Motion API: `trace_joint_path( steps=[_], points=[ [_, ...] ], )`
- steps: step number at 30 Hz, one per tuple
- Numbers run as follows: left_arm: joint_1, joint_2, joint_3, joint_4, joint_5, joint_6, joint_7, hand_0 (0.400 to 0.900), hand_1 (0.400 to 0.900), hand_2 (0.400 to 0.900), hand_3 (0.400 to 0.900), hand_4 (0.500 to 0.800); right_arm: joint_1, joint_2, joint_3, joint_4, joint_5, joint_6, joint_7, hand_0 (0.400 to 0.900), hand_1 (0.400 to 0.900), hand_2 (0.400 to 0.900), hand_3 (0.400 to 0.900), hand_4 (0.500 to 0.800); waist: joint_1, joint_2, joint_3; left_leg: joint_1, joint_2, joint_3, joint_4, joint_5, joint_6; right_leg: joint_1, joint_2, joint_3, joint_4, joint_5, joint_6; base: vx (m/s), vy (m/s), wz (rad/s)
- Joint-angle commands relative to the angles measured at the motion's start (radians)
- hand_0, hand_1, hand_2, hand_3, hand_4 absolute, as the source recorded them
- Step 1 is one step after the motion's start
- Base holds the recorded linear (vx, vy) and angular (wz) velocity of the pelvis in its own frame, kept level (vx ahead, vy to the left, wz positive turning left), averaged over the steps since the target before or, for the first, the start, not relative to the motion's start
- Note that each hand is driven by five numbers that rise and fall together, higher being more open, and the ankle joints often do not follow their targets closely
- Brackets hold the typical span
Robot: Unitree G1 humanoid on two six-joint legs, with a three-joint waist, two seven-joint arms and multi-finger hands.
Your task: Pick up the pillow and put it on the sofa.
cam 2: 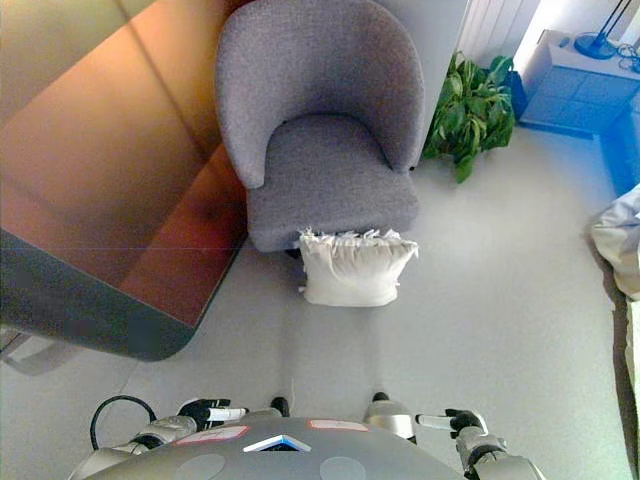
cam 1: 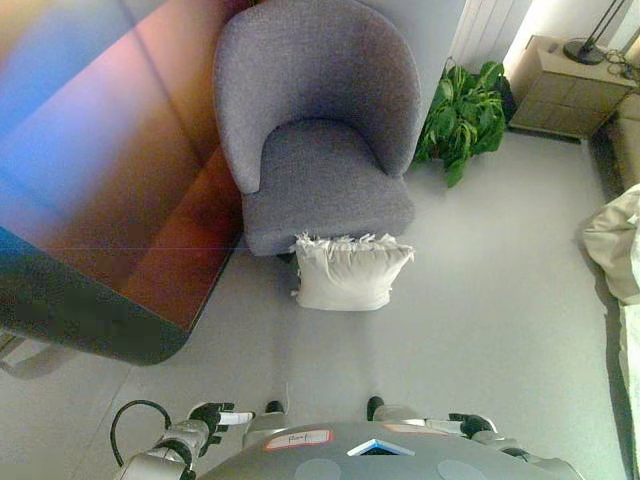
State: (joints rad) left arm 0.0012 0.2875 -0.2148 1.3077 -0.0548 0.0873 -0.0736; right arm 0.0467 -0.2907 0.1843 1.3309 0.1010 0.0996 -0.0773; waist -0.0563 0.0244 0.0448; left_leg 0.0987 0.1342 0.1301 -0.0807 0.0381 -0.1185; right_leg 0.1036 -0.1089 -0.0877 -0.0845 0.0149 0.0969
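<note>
A cream pillow [cam 1: 351,271] with a fringed top edge stands on the floor, leaning against the front of a grey armchair [cam 1: 320,130]. The chair's seat is bare. My left hand [cam 1: 212,415] hangs low at the bottom left, far from the pillow, with fingers relaxed and holding nothing. My right hand [cam 1: 468,423] hangs low at the bottom right, also relaxed and holding nothing. Both hands also show in the right eye view, the left hand [cam 2: 205,411] and the right hand [cam 2: 460,421].
A large dark glossy table [cam 1: 110,180] fills the left side, its rounded corner close to my left. A green potted plant [cam 1: 465,115] stands right of the chair. A wooden cabinet [cam 1: 565,90] with a lamp is at the far right. Pale fabric [cam 1: 615,240] lies at the right edge.
</note>
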Motion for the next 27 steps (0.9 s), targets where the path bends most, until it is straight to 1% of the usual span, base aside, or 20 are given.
trace_joint_path(
  steps=[1,2,3,4,5,6,7,8,9,10,11,13,14,16,17,19,22,25,26,27],
  points=[
    [-0.058,0.006,-0.042,0.019,-0.001,0.018,0.01,0.9,0.9,0.9,0.9,0.8,-0.087,-0.015,0.016,0.021,0.002,0.008,0.001,0.9,0.9,0.9,0.9,0.8,-0.018,0.008,0.059,-0.008,-0.058,0.024,0.006,-0.039,0.079,-0.08,0.047,-0.001,0.11,-0.037,-0.017,-0.05,-0.117,0.01],
    [-0.071,0.004,-0.051,0.014,-0.011,0.032,0.012,0.9,0.9,0.9,0.9,0.8,-0.094,-0.019,0.022,0.013,0.013,0.01,-0.001,0.9,0.9,0.9,0.9,0.8,-0.029,0.013,0.071,-0.024,-0.044,0.017,0.026,-0.03,0.074,-0.106,0.058,0.017,0.146,-0.051,-0.029,-0.04,-0.089,0.02],
    [-0.073,0.003,-0.052,0.013,-0.012,0.034,0.012,0.9,0.9,0.9,0.9,0.8,-0.095,-0.02,0.023,0.012,0.016,0.011,-0.002,0.9,0.9,0.9,0.9,0.8,-0.03,0.013,0.072,-0.029,-0.042,0.015,0.032,-0.03,0.072,-0.112,0.059,0.019,0.153,-0.054,-0.031,-0.05,-0.112,0.03],
    [-0.079,0.001,-0.055,0.011,-0.017,0.042,0.014,0.9,0.9,0.9,0.9,0.8,-0.102,-0.023,0.025,0.009,0.024,0.013,-0.003,0.9,0.9,0.9,0.9,0.8,-0.037,0.012,0.078,-0.044,-0.031,0.01,0.067,-0.034,0.069,-0.131,0.064,0.027,0.179,-0.062,-0.04,-0.03,-0.133,-0.01],
    [-0.084,-0.001,-0.055,0.009,-0.02,0.052,0.013,0.9,0.9,0.9,0.9,0.8,-0.107,-0.028,0.025,0.006,0.031,0.01,-0.004,0.9,0.9,0.9,0.9,0.8,-0.049,0.003,0.088,-0.066,-0.013,0.012,0.15,-0.045,0.064,-0.154,0.06,0.033,0.21,-0.066,-0.052,-0.02,-0.18,-0.08],
    [-0.082,-0.002,-0.049,0.008,-0.017,0.056,0.01,0.9,0.9,0.9,0.9,0.8,-0.106,-0.031,0.024,0.003,0.027,0.006,-0.005,0.9,0.9,0.9,0.9,0.8,-0.057,-0.009,0.093,-0.092,0.011,0.024,0.25,-0.031,0.059,-0.162,0.055,0.033,0.223,-0.067,-0.066,0.03,-0.196,-0.18],
    [-0.077,-0.003,-0.043,0.008,-0.014,0.057,0.009,0.9,0.9,0.9,0.9,0.8,-0.105,-0.033,0.024,0.002,0.022,0.003,-0.005,0.9,0.9,0.9,0.9,0.8,-0.06,-0.015,0.096,-0.114,0.026,0.026,0.31,-0.02,0.058,-0.165,0.054,0.033,0.229,-0.068,-0.076,0.08,-0.192,-0.31],
    [-0.068,-0.004,-0.035,0.009,-0.015,0.054,0.009,0.9,0.9,0.9,0.9,0.8,-0.103,-0.035,0.025,0.001,0.011,0.0,-0.001,0.9,0.9,0.9,0.9,0.8,-0.059,-0.027,0.1,-0.139,0.036,0.019,0.391,-0.011,0.067,-0.163,0.051,0.039,0.236,-0.07,-0.086,0.13,-0.211,-0.52],
    [-0.057,-0.006,-0.025,0.007,-0.017,0.054,0.008,0.9,0.9,0.9,0.9,0.8,-0.1,-0.037,0.027,-0.002,0.0,0.002,0.004,0.9,0.9,0.9,0.9,0.8,-0.053,-0.033,0.111,-0.185,0.037,-0.002,0.472,-0.002,0.076,-0.148,0.056,0.057,0.244,-0.081,-0.095,0.22,-0.186,-0.74],
    [-0.047,-0.008,-0.018,0.006,-0.02,0.054,0.007,0.9,0.9,0.9,0.9,0.8,-0.1,-0.039,0.028,-0.002,-0.006,0.006,0.008,0.9,0.9,0.9,0.9,0.8,-0.041,-0.033,0.116,-0.235,0.021,-0.018,0.492,0.019,0.081,-0.134,0.063,0.078,0.243,-0.087,-0.098,0.33,-0.112,-0.92],
    [-0.033,-0.012,-0.012,0.009,-0.022,0.048,0.007,0.9,0.9,0.9,0.9,0.8,-0.1,-0.041,0.026,0.004,-0.015,0.006,0.011,0.9,0.9,0.9,0.9,0.8,-0.024,-0.022,0.125,-0.276,0.006,-0.032,0.474,0.039,0.081,-0.11,0.078,0.097,0.246,-0.103,-0.095,0.38,-0.014,-0.84],
    [-0.01,-0.019,-0.003,0.011,-0.026,0.039,0.01,0.9,0.9,0.9,0.9,0.8,-0.102,-0.048,0.016,0.016,-0.045,-0.001,0.023,0.9,0.9,0.9,0.9,0.8,0.003,0.003,0.141,-0.308,-0.002,-0.037,0.399,0.09,0.066,-0.06,0.102,0.119,0.241,-0.131,-0.089,0.35,0.059,-0.66],
    [-0.008,-0.019,-0.002,0.01,-0.027,0.039,0.011,0.9,0.9,0.9,0.9,0.8,-0.103,-0.05,0.015,0.018,-0.048,-0.002,0.025,0.9,0.9,0.9,0.9,0.8,0.006,0.005,0.145,-0.308,-0.004,-0.036,0.388,0.097,0.063,-0.051,0.103,0.121,0.239,-0.136,-0.088,0.34,0.078,-0.54],
    [0.011,-0.024,-0.003,0.012,-0.041,0.038,0.014,0.9,0.9,0.9,0.9,0.8,-0.11,-0.059,0.016,0.023,-0.066,-0.014,0.036,0.9,0.9,0.9,0.9,0.8,0.039,0.029,0.153,-0.34,-0.023,-0.036,0.259,0.154,0.043,0.019,0.122,0.145,0.214,-0.161,-0.082,0.47,0.105,-0.7],
    [0.018,-0.027,-0.007,0.014,-0.05,0.04,0.018,0.9,0.9,0.9,0.9,0.8,-0.113,-0.062,0.02,0.022,-0.07,-0.018,0.043,0.9,0.9,0.9,0.9,0.8,0.057,0.038,0.155,-0.354,-0.028,-0.045,0.185,0.187,0.03,0.055,0.129,0.16,0.201,-0.174,-0.08,0.61,0.13,-0.94],
    [0.039,-0.031,-0.007,0.02,-0.067,0.04,0.025,0.9,0.9,0.9,0.9,0.8,-0.114,-0.066,0.028,0.017,-0.087,-0.033,0.058,0.9,0.9,0.9,0.9,0.8,0.09,0.04,0.156,-0.374,-0.035,-0.064,0.052,0.221,0.017,0.124,0.122,0.195,0.178,-0.207,-0.077,0.62,0.124,-0.95],
    [0.071,-0.031,0.01,0.038,-0.077,0.027,0.029,0.9,0.9,0.9,0.9,0.8,-0.116,-0.067,0.045,0.001,-0.116,-0.054,0.084,0.9,0.9,0.9,0.9,0.8,0.127,0.052,0.145,-0.424,-0.006,-0.088,0.009,0.252,-0.004,0.196,0.116,0.225,0.181,-0.291,-0.071,0.63,0.181,-0.78],
    [0.079,-0.029,0.016,0.052,-0.071,0.018,0.034,0.9,0.9,0.9,0.9,0.8,-0.115,-0.056,0.053,-0.01,-0.127,-0.065,0.095,0.9,0.9,0.9,0.9,0.8,0.149,0.056,0.131,-0.468,0.03,-0.054,0.002,0.274,-0.021,0.239,0.09,0.213,0.214,-0.364,-0.053,0.59,0.282,-0.35],
    [0.075,-0.026,0.014,0.056,-0.072,0.018,0.036,0.9,0.9,0.9,0.9,0.8,-0.117,-0.051,0.055,-0.019,-0.121,-0.061,0.096,0.9,0.9,0.9,0.9,0.8,0.156,0.058,0.126,-0.479,0.043,-0.014,0.019,0.275,-0.02,0.26,0.075,0.199,0.234,-0.389,-0.042,0.59,0.383,0.01],
    [0.068,-0.021,0.016,0.051,-0.074,0.027,0.036,0.9,0.9,0.9,0.9,0.8,-0.119,-0.047,0.047,-0.024,-0.123,-0.057,0.099,0.9,0.9,0.9,0.9,0.8,0.156,0.052,0.121,-0.488,0.056,0.052,0.023,0.226,-0.004,0.268,0.051,0.175,0.261,-0.384,-0.028,0.69,0.485,0.14]
  ],
)
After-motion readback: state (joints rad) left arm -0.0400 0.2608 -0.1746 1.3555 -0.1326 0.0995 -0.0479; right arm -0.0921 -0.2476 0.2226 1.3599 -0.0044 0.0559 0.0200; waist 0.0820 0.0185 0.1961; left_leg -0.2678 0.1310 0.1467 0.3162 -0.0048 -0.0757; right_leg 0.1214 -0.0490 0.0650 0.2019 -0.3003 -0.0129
